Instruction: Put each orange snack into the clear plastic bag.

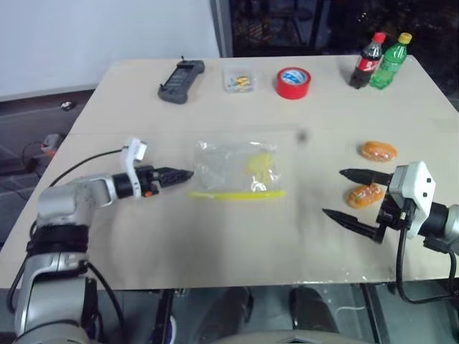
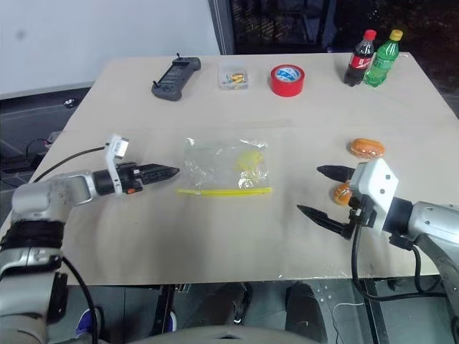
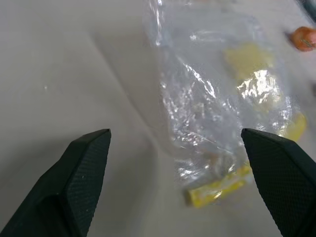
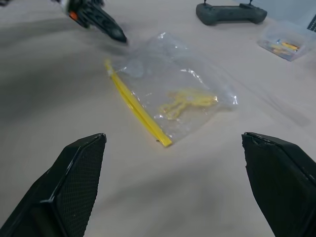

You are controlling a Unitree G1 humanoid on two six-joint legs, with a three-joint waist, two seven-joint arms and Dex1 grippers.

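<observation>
A pale desk [image 1: 215,244] stands before a white wall and a dark glazed area, and the work on it looks barely begun: both orange snacks lie outside the bag, so both are left to put in. The clear plastic bag [image 1: 237,168] lies flat near the middle, its yellow seal strip [image 1: 237,194] along the edge nearest the robot, running left to right, so its mouth faces the robot. The nearer snack [image 1: 366,195] lies to the right, its long axis roughly across the desk, tilted a little; the farther snack [image 1: 379,150] sits just beyond it, also lying crosswise, apart from it. The right tool [image 1: 348,195] is spread wide and empty, pointing toward the bag, with the nearer snack on the table below it, not gripped. The left tool [image 1: 179,174], also spread and empty, points at the bag's left edge, just beside it. Along the far edge sit a black controller [image 1: 181,81], a small clear box [image 1: 239,79], a red tape roll [image 1: 292,82] and two bottles [image 1: 380,61].
</observation>
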